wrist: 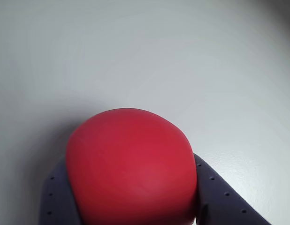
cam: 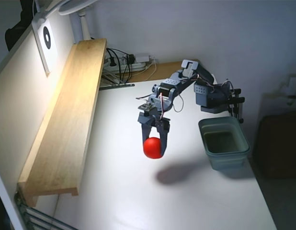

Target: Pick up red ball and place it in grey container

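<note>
Fixed view. The arm [cam: 186, 81] reaches from its base at 2 o'clock of the white table [cam: 138, 201] toward the middle. The gripper [cam: 156, 139] points down, its two fingers closed against the sides of the red ball [cam: 153, 147]. The ball is held clear of the table: its dark shadow [cam: 174, 173] lies on the surface at 4 o'clock of the ball, apart from it. The ball looks bright red, smooth and plain, round in outline, with one finger [cam: 164, 136] crossing its upper right edge. The grey container [cam: 223, 143] stands at 3 o'clock of the ball, well apart, near the table's right edge and just below the arm's base. It is a grey-green rectangular tub with rounded corners and a thick rim; its inside looks dark and nothing can be made out in it. A long wooden shelf [cam: 66, 120] runs along the table's left side, from 11 o'clock down to 8 o'clock. Cables and a power strip [cam: 129, 61] sit at 12 o'clock.

Wrist view. The ball [wrist: 131, 168] fills the lower centre, from 6 o'clock up to mid-frame. Surface matte red, no marks, slightly flattened at the top, brighter along the upper curve. Dark blue-grey fingers [wrist: 225, 197] press on it at 5 o'clock and 7 o'clock. Behind it, only bare white table [wrist: 182, 56].
</note>
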Action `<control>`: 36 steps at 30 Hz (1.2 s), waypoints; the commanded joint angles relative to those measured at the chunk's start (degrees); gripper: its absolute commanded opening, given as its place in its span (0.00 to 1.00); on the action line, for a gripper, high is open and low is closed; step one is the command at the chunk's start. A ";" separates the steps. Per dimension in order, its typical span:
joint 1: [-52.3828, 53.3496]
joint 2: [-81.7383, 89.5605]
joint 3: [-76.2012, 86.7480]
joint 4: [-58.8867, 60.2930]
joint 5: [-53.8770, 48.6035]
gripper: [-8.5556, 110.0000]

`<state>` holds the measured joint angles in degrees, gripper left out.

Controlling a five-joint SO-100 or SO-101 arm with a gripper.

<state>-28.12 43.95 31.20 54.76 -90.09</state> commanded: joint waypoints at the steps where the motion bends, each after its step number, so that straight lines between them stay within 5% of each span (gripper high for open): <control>1: -0.81 3.03 -3.07 0.93 0.09 0.27; 24: -0.81 1.99 -3.06 -0.12 0.09 0.27; 36: -0.81 31.50 41.34 -15.01 0.09 0.27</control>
<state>-28.04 66.27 67.85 41.57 -90.09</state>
